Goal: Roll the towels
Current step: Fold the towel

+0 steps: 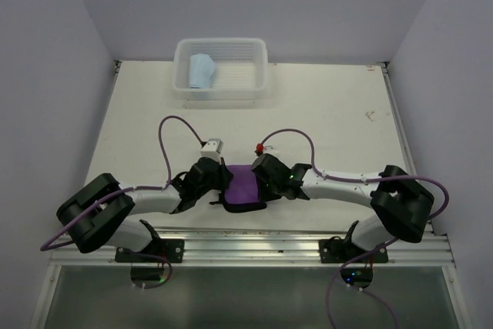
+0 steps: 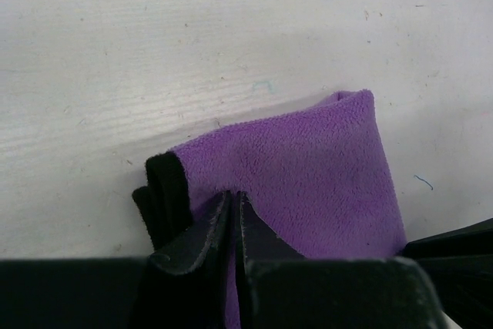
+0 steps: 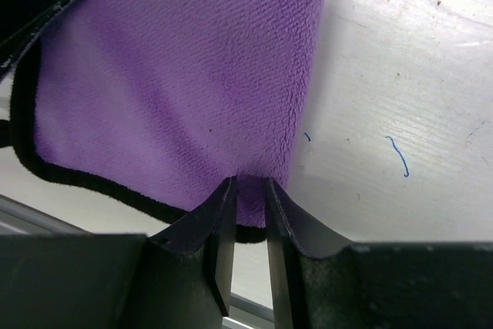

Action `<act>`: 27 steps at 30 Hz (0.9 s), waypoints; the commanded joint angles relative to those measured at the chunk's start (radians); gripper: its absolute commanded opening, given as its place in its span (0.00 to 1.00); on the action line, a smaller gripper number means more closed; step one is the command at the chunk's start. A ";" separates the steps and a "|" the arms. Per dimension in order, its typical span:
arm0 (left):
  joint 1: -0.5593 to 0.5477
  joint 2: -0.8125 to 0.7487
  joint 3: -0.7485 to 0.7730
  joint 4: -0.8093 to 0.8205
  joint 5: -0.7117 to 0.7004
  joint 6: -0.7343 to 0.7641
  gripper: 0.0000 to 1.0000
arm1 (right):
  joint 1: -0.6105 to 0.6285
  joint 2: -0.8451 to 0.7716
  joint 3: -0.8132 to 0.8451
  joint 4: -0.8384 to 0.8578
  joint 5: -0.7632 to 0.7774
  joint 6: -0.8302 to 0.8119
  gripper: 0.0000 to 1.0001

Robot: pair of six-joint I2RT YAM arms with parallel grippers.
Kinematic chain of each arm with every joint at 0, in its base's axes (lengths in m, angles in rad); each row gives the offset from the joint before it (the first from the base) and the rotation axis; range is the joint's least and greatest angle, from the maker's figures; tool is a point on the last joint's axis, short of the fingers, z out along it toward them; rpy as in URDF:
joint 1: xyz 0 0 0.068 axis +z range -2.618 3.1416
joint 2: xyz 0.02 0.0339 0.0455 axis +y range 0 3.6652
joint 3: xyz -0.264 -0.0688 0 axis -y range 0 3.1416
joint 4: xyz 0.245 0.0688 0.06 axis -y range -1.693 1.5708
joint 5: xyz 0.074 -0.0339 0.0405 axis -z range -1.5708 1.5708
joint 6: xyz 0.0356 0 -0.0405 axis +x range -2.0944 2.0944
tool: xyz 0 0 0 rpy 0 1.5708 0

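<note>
Top external view places the purple towel (image 1: 245, 188) on the worktop (image 1: 331, 129) near its front edge, between the two arms, while the light blue towel (image 1: 202, 71) lies inside the white basket (image 1: 262, 90) at the far side, well apart from both arms. On the left wrist view I read the left pincer (image 2: 235, 206) as closed almost completely, its tips nipping the near edge of the purple towel, with a dark folded or rolled layer showing just to the left of the tips. On the right wrist view the right pincer (image 3: 250, 190) stands at a narrow gap with its tips still apart over the purple fabric, beside the black hem. I judge the step in hand to be the roll of the purple towel, with only the left pincer gripping one edge and the bulk of the cloth flat. The next move calls for the right pincer to close on the cloth, and then for the left to let go. I cannot tell how tight the started turn is
</note>
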 commanded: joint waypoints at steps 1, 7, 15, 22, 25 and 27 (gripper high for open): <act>-0.003 -0.019 0.011 -0.007 -0.029 0.000 0.09 | 0.007 -0.050 0.065 -0.036 0.055 -0.006 0.26; -0.005 -0.041 0.019 -0.020 -0.031 0.004 0.09 | 0.004 -0.078 0.079 -0.057 0.091 0.002 0.34; -0.005 -0.091 0.033 -0.053 -0.037 0.016 0.09 | 0.004 -0.066 0.080 -0.079 0.115 0.054 0.39; -0.005 -0.111 0.044 -0.074 -0.043 0.024 0.09 | 0.004 -0.119 -0.012 -0.045 0.092 0.131 0.44; -0.003 -0.131 0.047 -0.073 -0.034 0.020 0.09 | 0.004 -0.139 -0.042 -0.016 0.061 0.177 0.45; -0.003 -0.134 0.048 -0.070 -0.028 0.017 0.09 | 0.004 -0.147 -0.059 0.001 0.044 0.210 0.45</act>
